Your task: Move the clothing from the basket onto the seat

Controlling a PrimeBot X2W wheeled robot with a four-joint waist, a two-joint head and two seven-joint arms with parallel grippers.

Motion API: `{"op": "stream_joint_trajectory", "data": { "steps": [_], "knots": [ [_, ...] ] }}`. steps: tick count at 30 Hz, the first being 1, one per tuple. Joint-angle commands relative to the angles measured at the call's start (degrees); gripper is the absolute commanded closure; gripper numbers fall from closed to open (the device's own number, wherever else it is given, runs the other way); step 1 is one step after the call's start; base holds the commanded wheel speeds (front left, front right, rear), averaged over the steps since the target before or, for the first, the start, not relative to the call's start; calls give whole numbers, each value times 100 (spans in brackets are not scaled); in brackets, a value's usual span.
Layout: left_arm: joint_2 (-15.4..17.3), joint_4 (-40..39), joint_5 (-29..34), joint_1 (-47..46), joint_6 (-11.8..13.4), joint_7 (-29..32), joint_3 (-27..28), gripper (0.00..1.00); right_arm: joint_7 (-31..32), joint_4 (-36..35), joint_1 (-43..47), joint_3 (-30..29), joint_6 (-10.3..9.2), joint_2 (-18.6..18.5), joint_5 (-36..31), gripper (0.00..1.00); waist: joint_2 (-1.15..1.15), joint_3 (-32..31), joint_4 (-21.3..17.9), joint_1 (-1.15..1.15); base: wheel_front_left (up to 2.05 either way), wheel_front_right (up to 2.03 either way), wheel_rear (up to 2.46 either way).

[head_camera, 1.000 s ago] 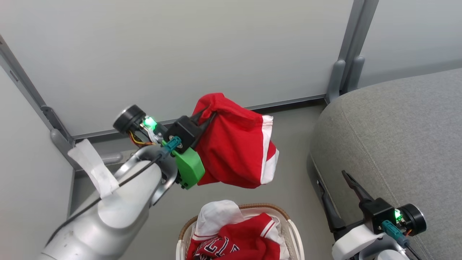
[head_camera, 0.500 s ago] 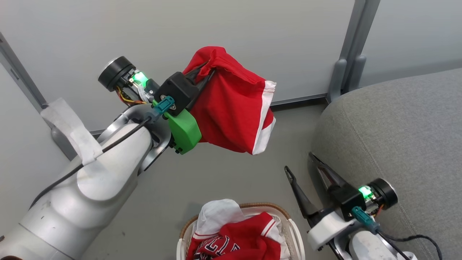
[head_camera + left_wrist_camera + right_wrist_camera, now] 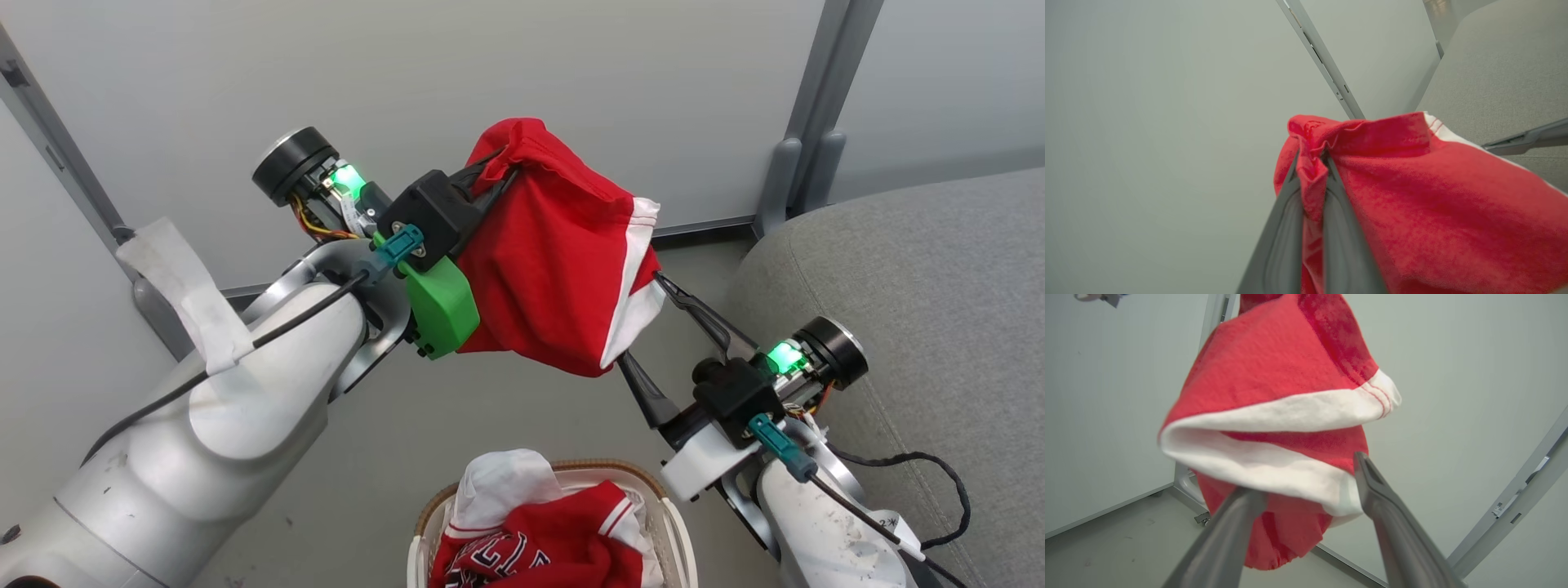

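Observation:
A red garment with white trim hangs in the air, pinched at its bunched top edge by my left gripper, which is shut on it. My right gripper is open, one finger on each side of the garment's white-trimmed lower hem, with the cloth between them. Below, the white lattice basket with a brown rim holds more red clothing with lettering and a white liner. The grey seat lies to the right, beside my right arm.
Pale wall panels with grey metal posts stand behind the garment. The grey floor lies between the wall and the basket. A black cable from my right arm trails over the seat's edge.
My right gripper has swung up and left from beside the seat to the hanging garment's hem, still open. The left gripper has lifted the garment higher and a little to the right.

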Motion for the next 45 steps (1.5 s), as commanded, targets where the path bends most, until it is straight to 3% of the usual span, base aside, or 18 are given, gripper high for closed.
{"op": "stream_joint_trajectory", "data": {
  "steps": [1, 16, 17, 18, 19, 20, 33, 34, 35, 37, 45],
  "knots": [
    [-18, -38, -46, -27, 9, 1, -15, 100, -12, 20, -99, 36, -5, -21, -52, 0, 0, -8, 18, 0, 0, 0, 0],
    [-221, -184, -167, 68, 18, -29, -168, 100, -12, 1240, -885, 801, -5, -21, 99, 1, 0, -51, 112, 0, 0, 0, 0],
    [-230, -189, -186, 80, 18, -30, -178, 100, -12, 1263, -906, 815, -5, -21, 122, 19, 0, -52, 120, 0, 0, 0, 0],
    [-233, -188, -203, 103, 18, -34, -188, 100, -12, 1296, -921, 843, -5, -19, 169, 69, 0, -53, 127, 0, 0, 0, 0],
    [-228, -175, -223, 129, 17, -35, -195, 100, -12, 1322, -944, 868, -5, -21, 194, 95, 0, -55, 131, 0, 0, 0, 0],
    [-221, -157, -249, 152, 17, -40, -197, 100, -12, 1337, -964, 882, -5, -21, 209, 100, 0, -58, 134, 0, 0, 0, 0],
    [-94, 222, -685, 771, 254, -341, -5, 100, -12, 931, -660, 667, -5, -21, 399, 100, 0, -77, 68, 0, 0, 0, 0],
    [-110, 258, -735, 857, 290, -417, 29, 68, -12, 861, -623, 626, -5, -20, 418, 100, 0, -77, 60, 0, 0, 0, 0],
    [-129, 295, -774, 932, 324, -471, 53, 54, -13, 815, -592, 590, -5, -20, 443, 100, 0, -77, 53, 0, 0, 0, 0],
    [-187, 399, -847, 1112, 408, -643, 105, 0, -12, 703, -536, 504, -5, -21, 465, 100, 0, -74, 43, 0, 0, 0, 0],
    [-480, 746, -1110, 1814, 576, -1092, 244, 0, -13, 446, -370, 219, -5, -21, 499, 100, 0, -37, 12, 0, 0, 0, 0]
  ]
}}
